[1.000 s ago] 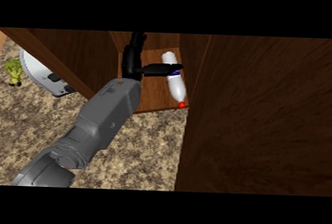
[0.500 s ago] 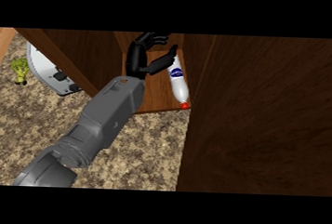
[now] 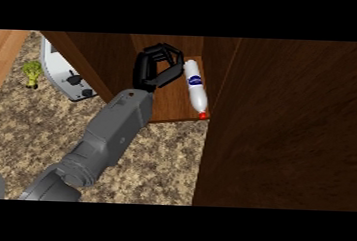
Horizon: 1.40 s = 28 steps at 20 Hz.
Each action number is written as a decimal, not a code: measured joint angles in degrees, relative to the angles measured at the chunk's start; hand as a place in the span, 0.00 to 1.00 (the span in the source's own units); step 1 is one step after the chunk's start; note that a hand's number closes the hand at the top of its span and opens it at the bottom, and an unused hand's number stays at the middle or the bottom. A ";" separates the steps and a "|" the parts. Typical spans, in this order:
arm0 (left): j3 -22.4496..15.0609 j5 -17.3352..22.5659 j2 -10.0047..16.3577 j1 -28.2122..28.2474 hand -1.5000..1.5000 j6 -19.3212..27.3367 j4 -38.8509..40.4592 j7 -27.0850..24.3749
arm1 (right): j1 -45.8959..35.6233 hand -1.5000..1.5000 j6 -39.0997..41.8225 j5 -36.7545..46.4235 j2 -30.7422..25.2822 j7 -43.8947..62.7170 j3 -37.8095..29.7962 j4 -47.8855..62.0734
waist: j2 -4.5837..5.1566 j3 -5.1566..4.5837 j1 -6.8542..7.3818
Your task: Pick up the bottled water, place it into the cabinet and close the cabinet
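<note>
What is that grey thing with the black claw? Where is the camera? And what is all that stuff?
The grey tube is a robot's left arm, and the black part is its left hand, with fingers like yours. The camera sits in the robot's head and looks down. The hand is inside a brown wooden cabinet. Beside it, a white plastic water bottle with a red cap lies on the shelf. The fingers are not around it, so nothing is held. On the speckled stone counter are a white and grey appliance, maybe a toaster, and a small green vegetable. The big brown board looks like the cabinet's open door.
</note>
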 measured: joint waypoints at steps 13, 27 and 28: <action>-11.53 8.38 -0.02 16.70 1.00 -7.32 -15.89 0.57 | 2.62 1.00 2.56 -0.26 0.92 3.78 1.06 -3.97 | -1.35 0.02 3.38; -20.23 5.89 7.47 40.16 0.00 -11.92 -44.16 7.12 | 3.75 1.00 1.79 -1.29 1.99 6.92 6.97 -5.87 | -1.96 0.05 6.34; -20.74 5.78 8.46 42.14 0.00 -12.08 -46.71 7.48 | 3.59 1.00 1.55 -1.27 1.93 7.04 7.44 -5.94 | -2.00 0.05 6.46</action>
